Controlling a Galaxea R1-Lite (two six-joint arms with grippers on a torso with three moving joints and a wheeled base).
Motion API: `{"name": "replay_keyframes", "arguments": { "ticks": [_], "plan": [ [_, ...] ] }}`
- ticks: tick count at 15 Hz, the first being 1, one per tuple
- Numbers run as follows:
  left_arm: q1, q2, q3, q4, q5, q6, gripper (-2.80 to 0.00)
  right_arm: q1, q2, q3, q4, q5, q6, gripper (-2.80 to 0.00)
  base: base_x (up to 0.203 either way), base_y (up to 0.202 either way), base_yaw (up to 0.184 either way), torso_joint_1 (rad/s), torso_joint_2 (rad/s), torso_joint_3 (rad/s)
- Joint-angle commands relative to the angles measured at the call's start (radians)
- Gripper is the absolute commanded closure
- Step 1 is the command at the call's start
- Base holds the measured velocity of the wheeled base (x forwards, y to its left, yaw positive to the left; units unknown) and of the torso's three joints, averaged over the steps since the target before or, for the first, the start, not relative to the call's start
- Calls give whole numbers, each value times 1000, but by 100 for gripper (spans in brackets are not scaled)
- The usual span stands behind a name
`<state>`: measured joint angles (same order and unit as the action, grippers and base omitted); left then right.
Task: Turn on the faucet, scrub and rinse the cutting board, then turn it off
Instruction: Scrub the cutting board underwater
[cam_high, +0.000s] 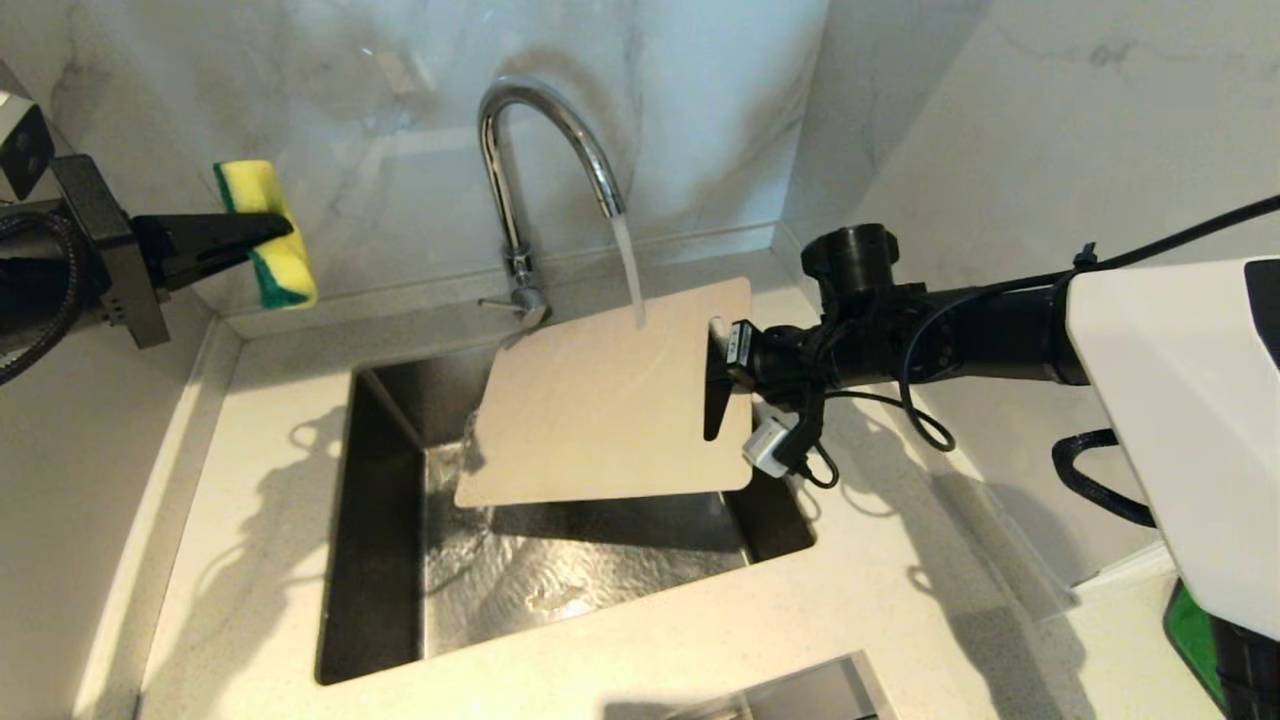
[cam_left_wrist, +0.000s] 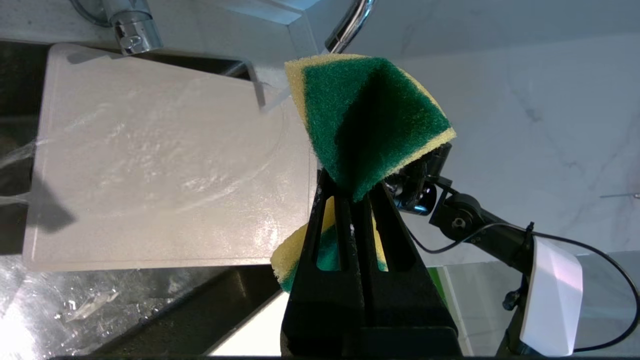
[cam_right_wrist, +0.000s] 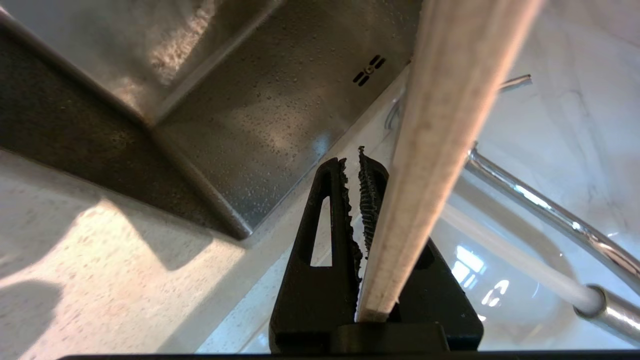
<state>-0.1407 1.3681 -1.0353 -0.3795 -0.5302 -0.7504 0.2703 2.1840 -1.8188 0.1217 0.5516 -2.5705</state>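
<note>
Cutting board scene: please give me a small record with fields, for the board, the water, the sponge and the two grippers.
faucet: running, stream lands on the board
cutting board: held tilted over the sink, wet
right gripper: shut on the board's edge near the slot
sponge: yellow and green, off the board
left gripper: shut on the sponge, raised at the left near the wall

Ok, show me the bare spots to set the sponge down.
Counter left of the sink: bare. Front counter strip: bare too. Crowded: over the sink, where the right end effector holds the cutting board under the running faucet.
</note>
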Motion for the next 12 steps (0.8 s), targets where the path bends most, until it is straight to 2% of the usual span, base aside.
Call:
{"name": "replay_keyframes", "arguments": {
  "ticks": [1,12],
  "plan": [
    [0,3,0,-3,-4,-4,0,-2,20,-16,-5,-2,-12,0,0,0,0,0,0,0],
    [0,3,0,-3,-3,-6,0,-2,6,24,-3,-1,-15,0,0,0,0,0,0,0]
  ]
}}
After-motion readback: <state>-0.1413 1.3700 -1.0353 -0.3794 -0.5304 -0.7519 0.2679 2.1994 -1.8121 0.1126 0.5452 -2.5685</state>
